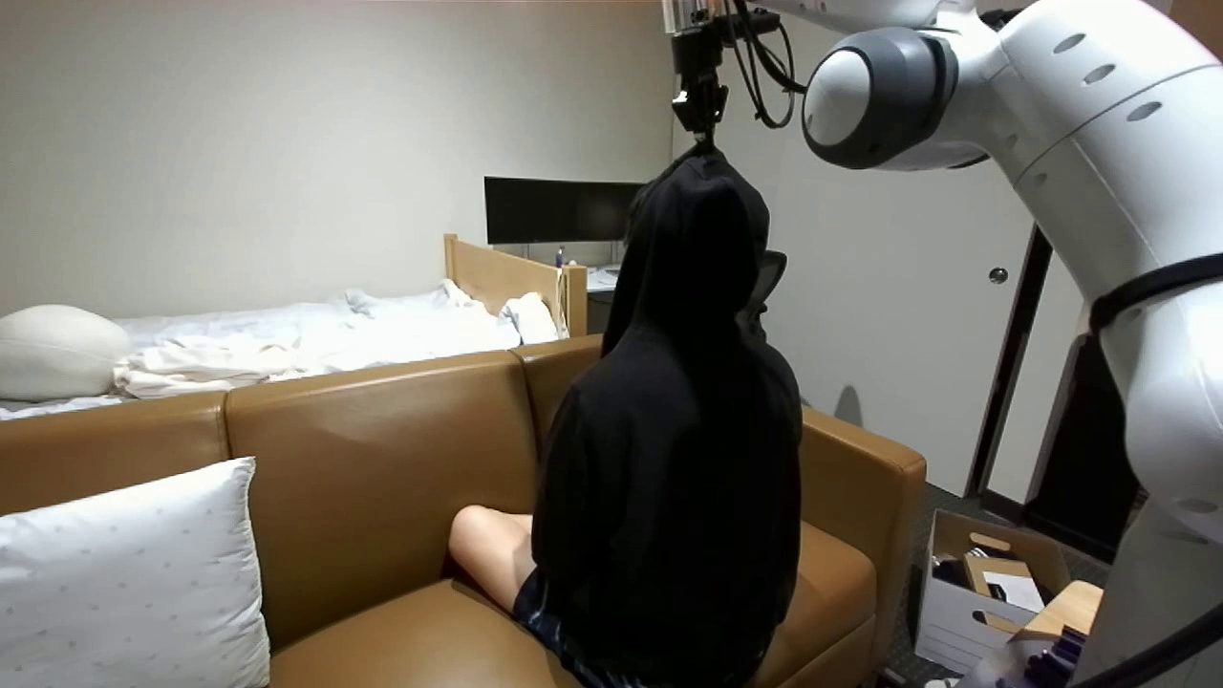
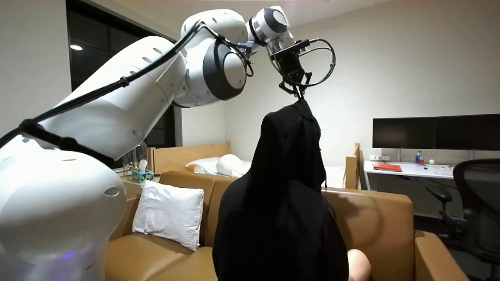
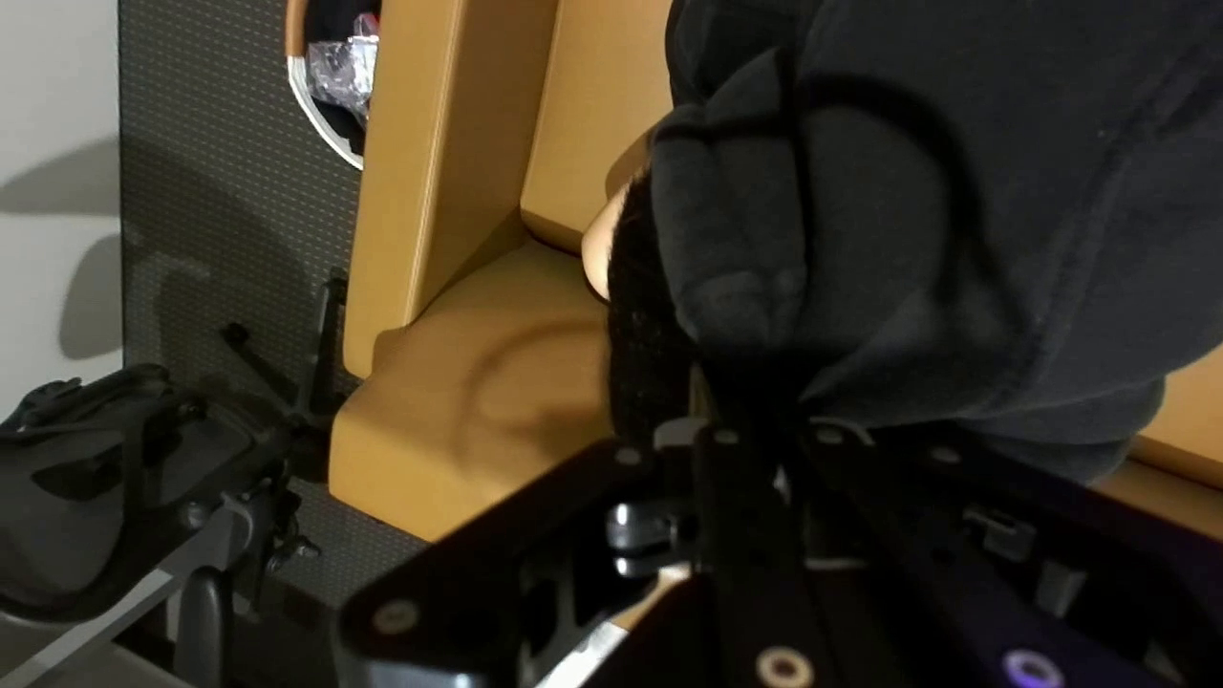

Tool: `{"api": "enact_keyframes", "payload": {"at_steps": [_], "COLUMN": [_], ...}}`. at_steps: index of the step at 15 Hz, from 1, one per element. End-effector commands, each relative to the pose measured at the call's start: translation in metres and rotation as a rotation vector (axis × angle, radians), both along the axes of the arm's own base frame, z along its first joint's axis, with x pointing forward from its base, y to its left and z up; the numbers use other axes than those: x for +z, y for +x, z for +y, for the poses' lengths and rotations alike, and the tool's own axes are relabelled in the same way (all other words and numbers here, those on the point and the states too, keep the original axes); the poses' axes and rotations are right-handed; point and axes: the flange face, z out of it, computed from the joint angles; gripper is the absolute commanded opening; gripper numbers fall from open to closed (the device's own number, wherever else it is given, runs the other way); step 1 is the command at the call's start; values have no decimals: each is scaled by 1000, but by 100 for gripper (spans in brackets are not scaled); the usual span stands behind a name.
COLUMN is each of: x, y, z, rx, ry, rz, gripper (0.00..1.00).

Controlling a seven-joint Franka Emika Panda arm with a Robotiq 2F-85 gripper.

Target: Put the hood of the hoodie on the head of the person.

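A person in a black hoodie point(image 1: 669, 478) sits on the brown couch, seen from behind in both exterior views point(image 2: 281, 234). The hood point(image 1: 702, 229) is up around the head, and its top edge is pulled into a peak. My gripper point(image 1: 704, 139) is above the head, shut on that peak; it also shows in an exterior view point(image 2: 300, 96). In the wrist view, the fingertips point(image 3: 755, 425) pinch dark hood fabric point(image 3: 917, 248), though the contact is in shadow. Dark hair point(image 3: 640, 334) shows beside the fabric. The face is mostly hidden.
The brown couch point(image 1: 382, 440) surrounds the person, with a white pillow point(image 1: 134, 573) on it. Behind are a bed point(image 1: 306, 325), monitors point(image 1: 564, 210) and a desk point(image 2: 414, 169). An office chair point(image 2: 476, 203) stands beside the couch. A box point(image 1: 965, 621) sits on the floor.
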Motion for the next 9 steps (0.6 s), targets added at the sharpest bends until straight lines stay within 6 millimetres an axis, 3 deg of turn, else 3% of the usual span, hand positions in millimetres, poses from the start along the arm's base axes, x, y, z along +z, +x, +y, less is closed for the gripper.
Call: {"api": "enact_keyframes", "payload": {"at_steps": [1, 3, 4, 9], "x": [8, 16, 1, 7], "y": [-5, -12, -3, -6], "z": [-13, -10, -4, -2], "rx": [-36, 1, -11, -6], "ry": [21, 32, 4, 13], "rz": [-27, -17, -4, -13], "gripper": [2, 2, 7, 7]}}
